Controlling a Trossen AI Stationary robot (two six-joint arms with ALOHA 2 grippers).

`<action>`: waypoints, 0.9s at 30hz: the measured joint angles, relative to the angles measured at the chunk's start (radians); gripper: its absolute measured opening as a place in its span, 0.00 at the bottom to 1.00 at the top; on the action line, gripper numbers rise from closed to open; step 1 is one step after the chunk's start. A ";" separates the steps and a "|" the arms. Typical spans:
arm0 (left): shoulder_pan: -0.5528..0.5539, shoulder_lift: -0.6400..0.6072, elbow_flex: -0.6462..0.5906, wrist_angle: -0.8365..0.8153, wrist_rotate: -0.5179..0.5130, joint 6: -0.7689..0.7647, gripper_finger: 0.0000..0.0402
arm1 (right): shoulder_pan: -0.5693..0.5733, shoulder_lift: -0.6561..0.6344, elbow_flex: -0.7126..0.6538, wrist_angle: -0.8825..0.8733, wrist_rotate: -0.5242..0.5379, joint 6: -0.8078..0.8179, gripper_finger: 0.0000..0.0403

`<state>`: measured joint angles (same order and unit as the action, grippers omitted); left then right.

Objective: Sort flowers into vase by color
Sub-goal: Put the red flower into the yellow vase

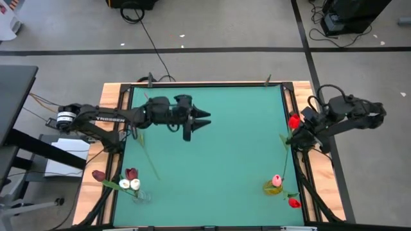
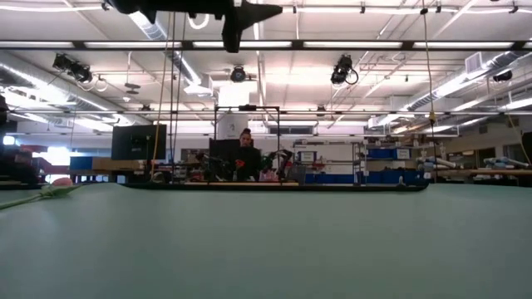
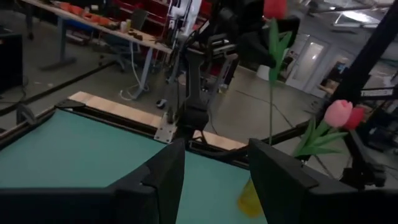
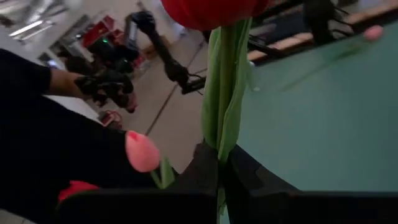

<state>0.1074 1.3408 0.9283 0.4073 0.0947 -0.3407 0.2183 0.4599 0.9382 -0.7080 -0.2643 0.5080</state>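
Right gripper (image 4: 219,177) at table's right edge, fingers pinched tight on stem of red tulip (image 1: 294,120) whose head stands just past its tips, yellow vase (image 1: 272,188) with pink tulip (image 1: 277,180) near it, left gripper (image 1: 200,120) open, holding nothing, well apart above green mat (image 1: 212,147).

Bright ceiling strip lights, wrist views blurred

High view: we look straight down on whole green table (image 1: 212,147), both arms in frame. Low view: we sit at tabletop height, facing level across mat into room. Left wrist view: we face across table toward right arm's red tulip (image 3: 274,7). Right wrist view: close on same tulip, table behind.
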 joint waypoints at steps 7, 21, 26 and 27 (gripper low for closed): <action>-0.071 0.000 0.000 -0.005 -0.107 0.015 0.45 | 0.084 0.029 0.000 0.020 0.025 0.000 0.03; -0.096 -0.007 0.000 -0.018 -0.153 0.011 0.45 | 0.277 0.130 -0.025 0.156 0.169 -0.054 0.03; -0.095 -0.007 0.000 -0.016 -0.153 0.011 0.45 | 0.339 0.151 -0.066 0.166 0.215 -0.058 0.03; -0.095 -0.007 0.000 -0.017 -0.154 0.011 0.45 | 0.350 0.153 -0.069 0.164 0.226 -0.062 0.03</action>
<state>0.0128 1.3342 0.9283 0.3904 -0.0589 -0.3294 0.5685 0.6125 0.8691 -0.5437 -0.0387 0.4459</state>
